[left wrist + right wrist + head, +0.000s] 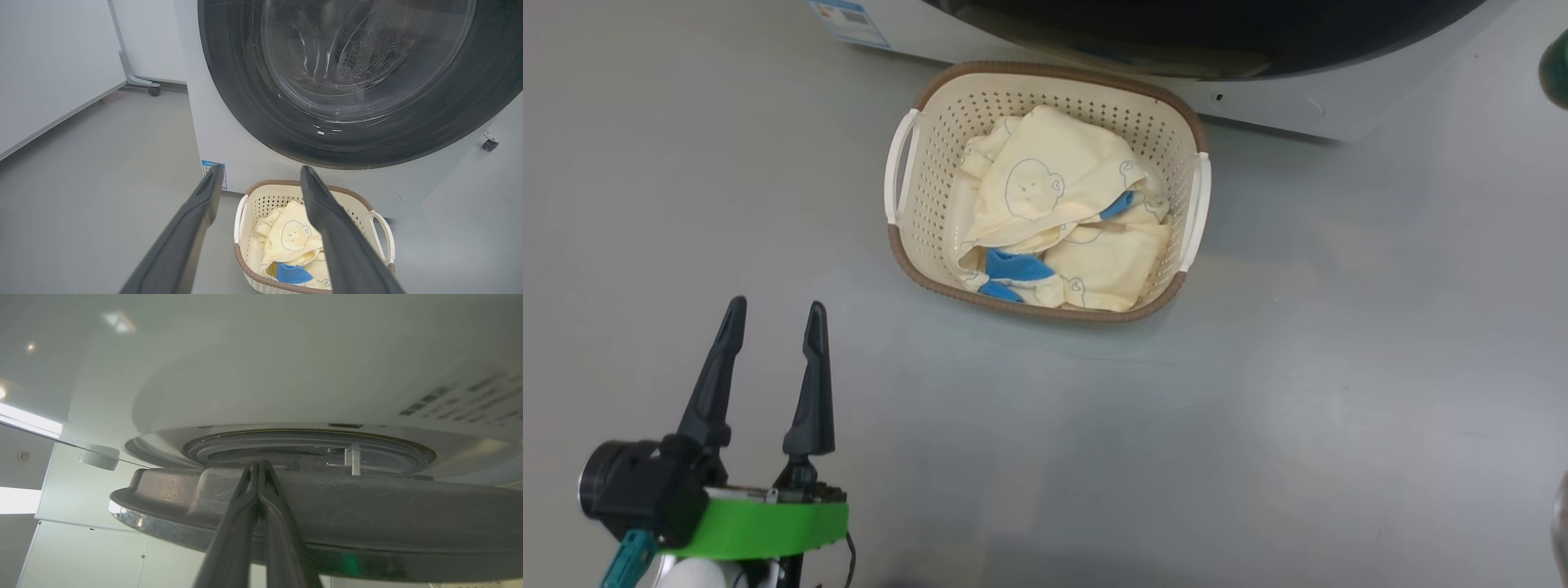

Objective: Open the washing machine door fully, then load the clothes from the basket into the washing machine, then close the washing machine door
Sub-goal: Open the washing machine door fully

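Observation:
The cream basket [899, 242] stands on the floor just in front of the white washing machine [1258, 110], holding the pale yellow clothes [1045, 188] with blue bear outlines and blue trim. The glossy black washing machine door [245, 102] hangs above the basket [261, 192]. In the right wrist view the door [367, 506] shows edge-on, with a gap between it and the machine front [286, 375]. My right gripper [259, 462] is shut, its tips at the door's inner edge in that gap. My left gripper [776, 306] is open and empty, near and left of the basket, its fingers pointing toward the machine.
Grey floor lies all around the basket. A blue label [849, 18] marks the machine's front lower corner. A white panel on a castered foot [154, 90] stands to the machine's left, and another caster [489, 143] shows on its right.

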Motion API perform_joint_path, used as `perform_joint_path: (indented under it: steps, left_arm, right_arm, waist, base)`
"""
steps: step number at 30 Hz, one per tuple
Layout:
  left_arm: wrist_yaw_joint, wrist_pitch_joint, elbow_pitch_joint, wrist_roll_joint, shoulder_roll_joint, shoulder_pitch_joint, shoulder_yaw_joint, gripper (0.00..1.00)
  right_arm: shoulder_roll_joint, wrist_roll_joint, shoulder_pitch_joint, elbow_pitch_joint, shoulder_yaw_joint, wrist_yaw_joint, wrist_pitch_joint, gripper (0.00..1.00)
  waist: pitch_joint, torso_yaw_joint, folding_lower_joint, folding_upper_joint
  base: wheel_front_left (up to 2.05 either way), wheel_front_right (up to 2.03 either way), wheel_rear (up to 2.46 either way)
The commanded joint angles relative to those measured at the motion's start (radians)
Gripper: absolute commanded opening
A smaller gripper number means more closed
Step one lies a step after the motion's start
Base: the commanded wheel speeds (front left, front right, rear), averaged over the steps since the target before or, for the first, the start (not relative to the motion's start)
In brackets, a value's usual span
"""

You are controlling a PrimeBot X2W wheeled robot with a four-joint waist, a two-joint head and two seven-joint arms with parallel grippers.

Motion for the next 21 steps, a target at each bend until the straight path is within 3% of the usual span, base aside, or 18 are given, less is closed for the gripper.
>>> perform_joint_path:
  steps: [1,11,21]
  left_arm:
    - [-0.003,-0.011,-0.021,-0.006,0.011,-0.006,0.031,1.0]
    - [-0.015,-0.011,-0.011,-0.003,0.011,-0.013,0.033,1.0]
    - [-0.023,-0.011,-0.012,0.001,0.011,-0.006,0.043,1.0]
  right_arm:
    - [0.019,-0.006,0.011,-0.039,0.034,-0.003,0.026,0.0]
    - [0.031,-0.011,0.053,-0.054,0.075,-0.003,0.043,0.0]
    - [0.038,-0.008,0.057,-0.042,0.087,-0.003,0.023,0.0]
  waist:
    - [-0.021,-0.015,0.0,-0.0001]
    - [-0.028,-0.024,0.0,-0.0001]
    - [-0.028,0.01,0.0,-0.0001]
  base:
    - [0.0,0.0,0.0]
    - [0.0,0.0,0.0]
    - [0.0,0.0,0.0]
